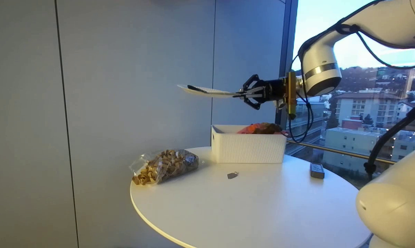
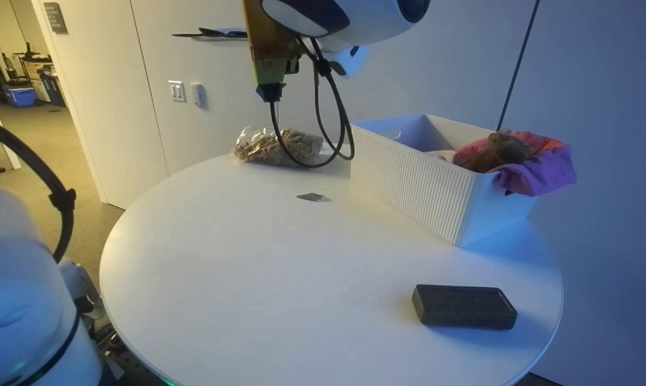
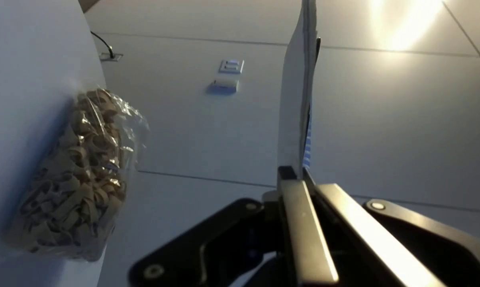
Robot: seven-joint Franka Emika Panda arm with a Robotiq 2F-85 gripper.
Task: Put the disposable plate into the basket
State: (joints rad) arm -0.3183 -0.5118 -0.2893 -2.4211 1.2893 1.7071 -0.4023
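Note:
The white disposable plate (image 1: 224,94) is held in the air by one edge, nearly flat, with a dark piece on its upper side. It shows edge-on in the wrist view (image 3: 293,103), and partly in an exterior view as a thin dark outline (image 2: 210,35). My gripper (image 1: 240,94) is shut on the plate's rim; its fingertips also show in the wrist view (image 3: 297,175). The white basket (image 1: 248,148) stands on the table, lower than the gripper; it also shows in an exterior view (image 2: 408,179). The basket is out of the wrist view.
Colourful cloth (image 2: 542,171) and a brown item (image 2: 497,153) fill one end of the basket, the cloth hanging over the rim. A clear bag of brown snacks (image 1: 173,165), a small grey piece (image 1: 232,175) and a dark block (image 2: 463,306) lie on the round table (image 1: 248,210).

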